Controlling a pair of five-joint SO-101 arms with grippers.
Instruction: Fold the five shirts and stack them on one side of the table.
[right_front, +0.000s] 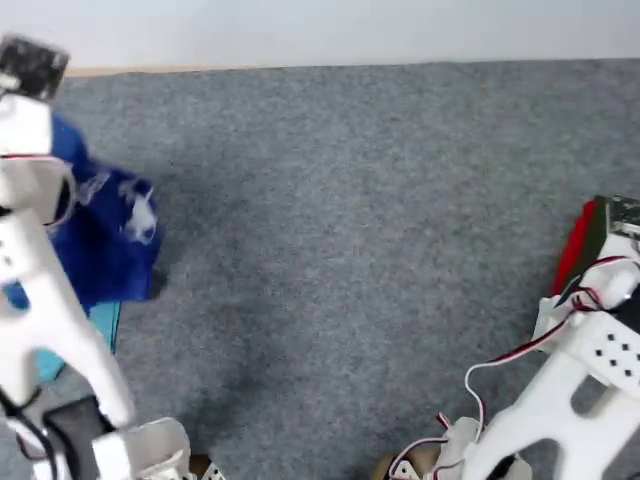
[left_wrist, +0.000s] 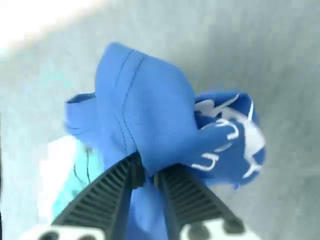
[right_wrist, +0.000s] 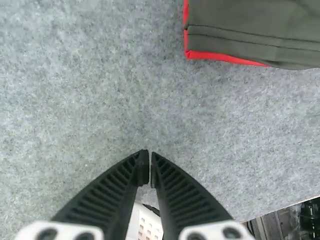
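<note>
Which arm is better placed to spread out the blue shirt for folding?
Left. The left gripper is shut on the bunched blue shirt. The right gripper is shut on nothing over the grey table, beside the folded olive shirt and red shirt, on the opposite side.

shirts=4 | blue fabric shirt with white print (right_front: 105, 240)=1 | pale turquoise fabric shirt (right_front: 104, 325)=1 | olive-green fabric shirt (right_wrist: 250, 25)=1 | red fabric shirt (right_front: 574, 250)=1 | black ribbed end effectors=2: left end effector (left_wrist: 150, 175), right end effector (right_wrist: 150, 161)
</note>
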